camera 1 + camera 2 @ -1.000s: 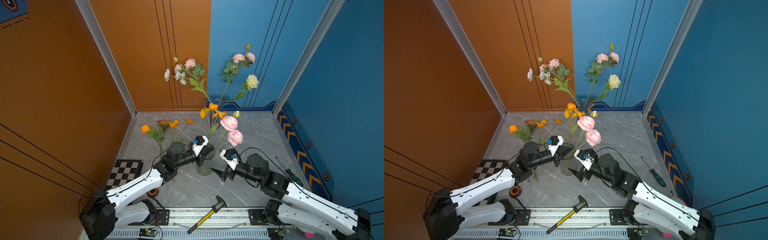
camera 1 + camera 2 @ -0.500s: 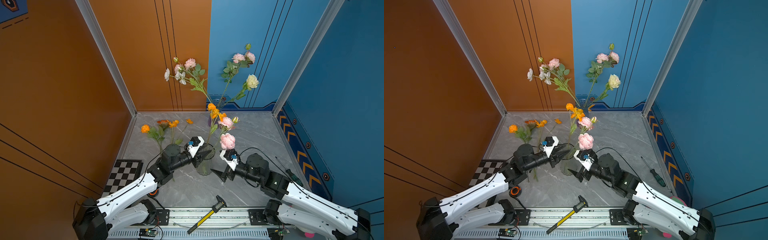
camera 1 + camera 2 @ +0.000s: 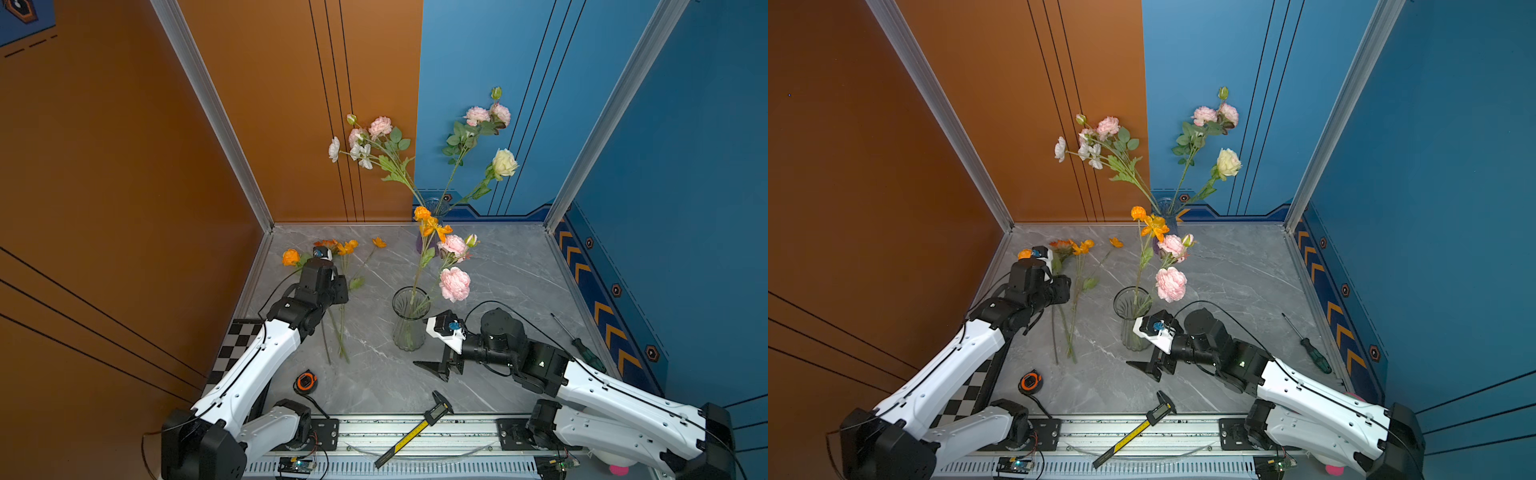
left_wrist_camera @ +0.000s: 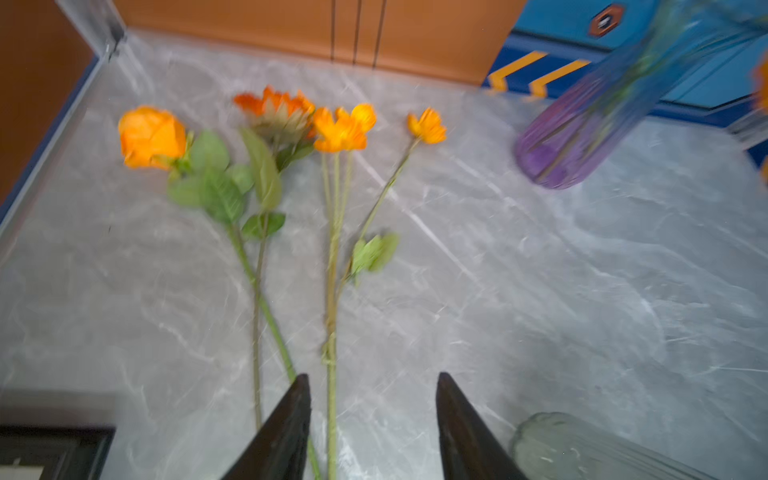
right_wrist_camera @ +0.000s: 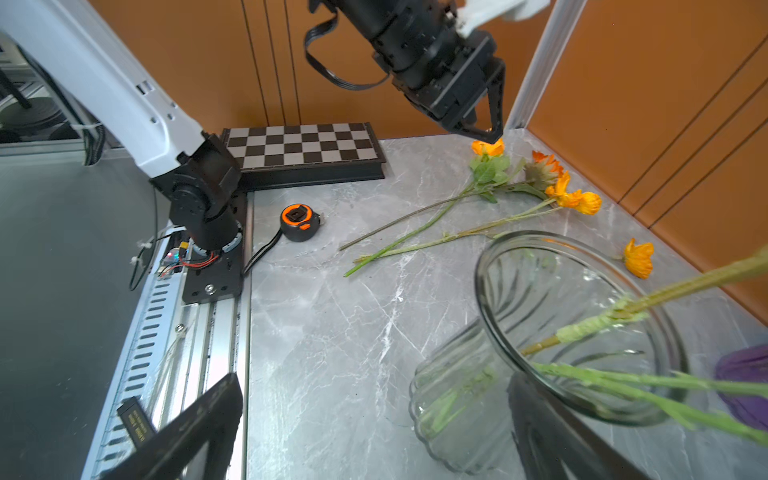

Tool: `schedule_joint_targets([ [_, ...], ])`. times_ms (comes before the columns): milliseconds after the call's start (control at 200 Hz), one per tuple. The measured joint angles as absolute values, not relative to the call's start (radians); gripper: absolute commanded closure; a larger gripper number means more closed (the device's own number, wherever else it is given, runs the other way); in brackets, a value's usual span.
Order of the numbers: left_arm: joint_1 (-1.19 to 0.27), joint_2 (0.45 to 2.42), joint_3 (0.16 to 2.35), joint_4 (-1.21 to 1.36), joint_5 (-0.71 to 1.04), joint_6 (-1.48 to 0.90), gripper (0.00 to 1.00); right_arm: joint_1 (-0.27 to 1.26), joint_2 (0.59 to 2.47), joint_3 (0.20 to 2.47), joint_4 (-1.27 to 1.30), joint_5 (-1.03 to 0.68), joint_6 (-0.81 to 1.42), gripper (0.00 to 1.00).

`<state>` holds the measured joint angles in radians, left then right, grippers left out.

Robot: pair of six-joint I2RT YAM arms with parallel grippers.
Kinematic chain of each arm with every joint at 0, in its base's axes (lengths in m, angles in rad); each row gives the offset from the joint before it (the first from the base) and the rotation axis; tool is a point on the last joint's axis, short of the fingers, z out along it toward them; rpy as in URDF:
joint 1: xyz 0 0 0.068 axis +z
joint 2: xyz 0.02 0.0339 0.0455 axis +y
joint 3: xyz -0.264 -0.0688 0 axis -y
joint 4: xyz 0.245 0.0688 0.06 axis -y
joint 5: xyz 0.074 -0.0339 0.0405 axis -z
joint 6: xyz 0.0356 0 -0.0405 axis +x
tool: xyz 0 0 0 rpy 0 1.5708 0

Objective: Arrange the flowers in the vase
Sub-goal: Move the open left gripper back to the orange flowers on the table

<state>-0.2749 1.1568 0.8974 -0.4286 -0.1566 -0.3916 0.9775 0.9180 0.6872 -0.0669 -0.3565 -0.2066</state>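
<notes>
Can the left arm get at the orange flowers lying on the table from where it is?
Probably yes. The left tool hangs open right above the orange flowers, over their stems, with nothing between; the clear vase stands off to the side.

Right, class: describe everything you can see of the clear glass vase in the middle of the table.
The clear vase is ribbed glass: a flared round rim, narrower neck, wider base. It stands upright on the grey marbled table, near the middle. Two green stems lean in it, one with orange blooms, one with pink blooms.
</notes>
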Motion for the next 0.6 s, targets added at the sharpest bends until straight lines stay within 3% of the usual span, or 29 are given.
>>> schedule_joint_targets([
  [596,-0.076,1.644,0.969,-0.511,-0.146,-0.391,0.67,1.016,0.968,0.701,-0.098,-0.434,-0.266,0.0],
])
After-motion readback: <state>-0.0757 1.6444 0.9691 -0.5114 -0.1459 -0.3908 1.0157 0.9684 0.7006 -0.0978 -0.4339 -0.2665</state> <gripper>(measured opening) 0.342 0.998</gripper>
